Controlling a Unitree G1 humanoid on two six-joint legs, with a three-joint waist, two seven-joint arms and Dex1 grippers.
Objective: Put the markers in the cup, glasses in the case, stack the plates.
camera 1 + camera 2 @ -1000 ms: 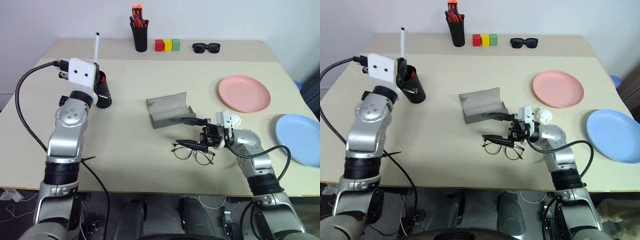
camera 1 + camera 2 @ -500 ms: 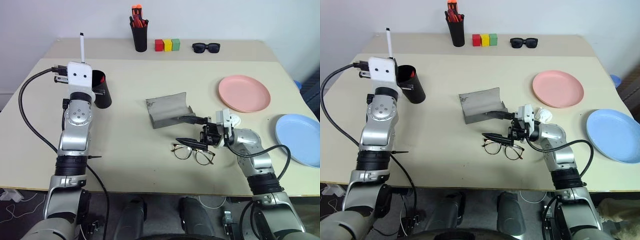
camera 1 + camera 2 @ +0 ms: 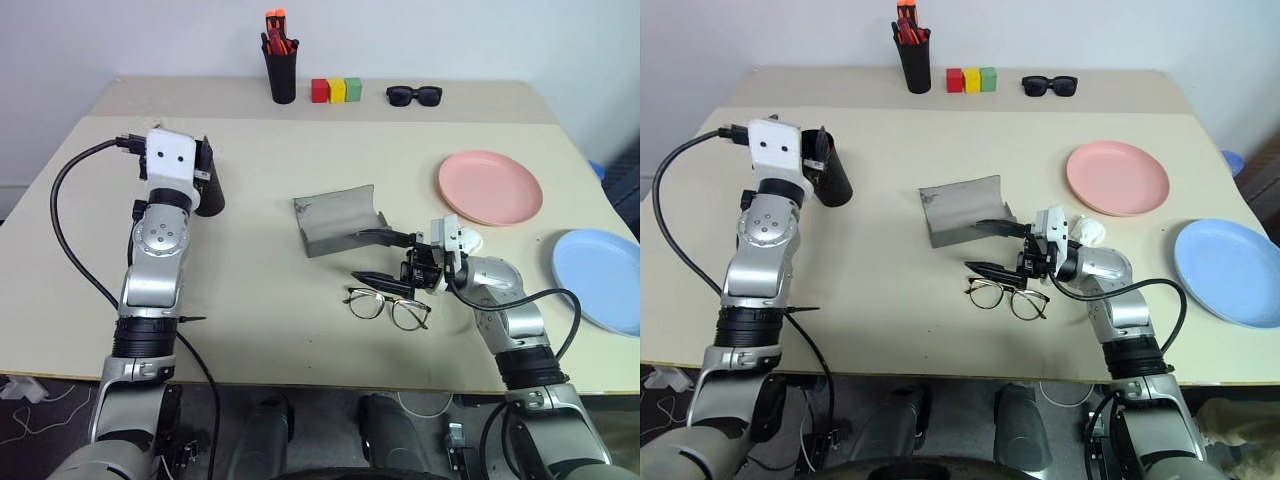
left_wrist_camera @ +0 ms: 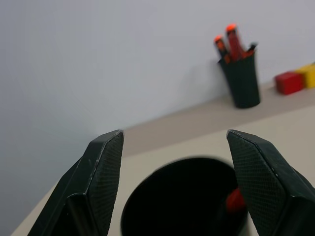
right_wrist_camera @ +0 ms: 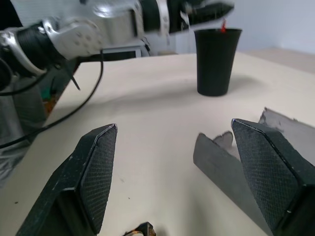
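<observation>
My left gripper (image 4: 174, 167) hangs open right over the mouth of the black cup (image 4: 182, 196), with nothing between its fingers. The red end of a marker (image 4: 236, 199) shows inside the cup (image 3: 208, 195). Near the table's front, the clear-lens glasses (image 3: 388, 305) lie flat. My right gripper (image 3: 372, 257) stands open just above and behind them, pointing left, not touching them. The grey case (image 3: 340, 220) lies open behind that gripper. The pink plate (image 3: 490, 187) and the blue plate (image 3: 600, 278) sit apart on the right.
Along the back edge stand a black pen holder (image 3: 281, 70) with orange-red pens, three coloured blocks (image 3: 335, 90) and black sunglasses (image 3: 413, 95). The blue plate reaches close to the table's right edge.
The white marker that stuck up from my left gripper is gone from it. That gripper has opened and shifted slightly over the cup. The right arm has stayed still.
</observation>
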